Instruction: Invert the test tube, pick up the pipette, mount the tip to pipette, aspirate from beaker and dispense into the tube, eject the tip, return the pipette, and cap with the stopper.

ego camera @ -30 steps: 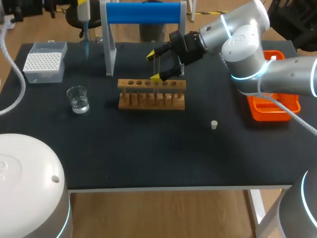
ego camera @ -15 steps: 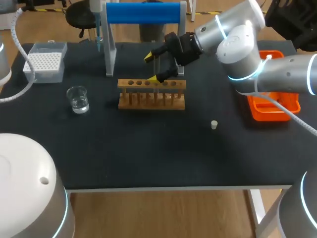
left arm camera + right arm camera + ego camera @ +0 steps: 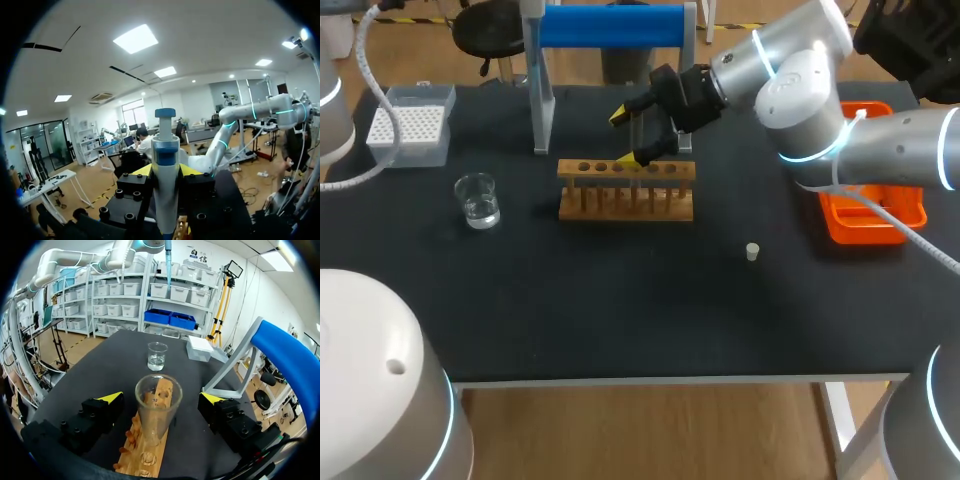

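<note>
Right tool (image 3: 161,397) open around tube (image 3: 157,412); left tool (image 3: 165,171) tight on pipette (image 3: 165,147); liquid (image 3: 156,362) in beaker (image 3: 157,351)

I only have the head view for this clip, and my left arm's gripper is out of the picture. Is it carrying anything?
Observer: Yes. In the left wrist view the left gripper is shut on the pipette, whose blue-capped end points out past the yellow tips.
Operator: And the right one over the wooden rack: has it gripped the tube?
Observer: No. In the right wrist view the right gripper is open. The test tube stands in the rack with its open mouth up, and there is a gap between it and each of the fingers.
</note>
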